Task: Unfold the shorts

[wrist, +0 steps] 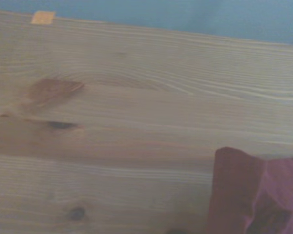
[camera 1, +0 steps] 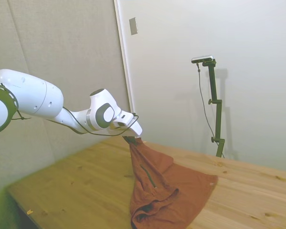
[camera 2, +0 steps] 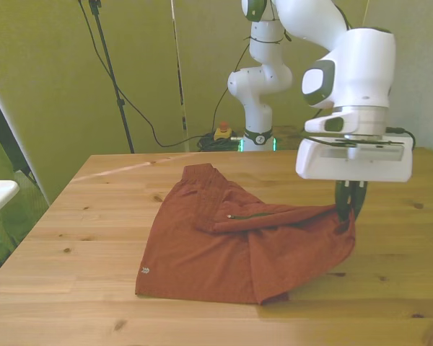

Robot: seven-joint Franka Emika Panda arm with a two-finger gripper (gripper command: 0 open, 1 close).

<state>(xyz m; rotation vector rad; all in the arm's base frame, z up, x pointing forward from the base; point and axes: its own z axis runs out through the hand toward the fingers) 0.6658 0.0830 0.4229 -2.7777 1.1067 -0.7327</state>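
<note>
While the hand (camera 2: 348, 205) pinches the shorts (camera 2: 231, 249) — tag (camera 2: 143, 271) unreadable.

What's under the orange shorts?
The wooden table lies under the shorts. The gripper lifts one corner, showing bare wood below; anything beneath the flat part is hidden.

Fingers (camera 1: 131, 140) lift shorts (camera 1: 167, 191) corner above table (camera 1: 76, 186).

The side camera stood off one table edge, the front camera looked across the wooden table (camera 2: 72, 238), and the wrist camera hung close above bare planks; all shared the rust-orange cloth shorts (camera 1: 167, 191).
</note>
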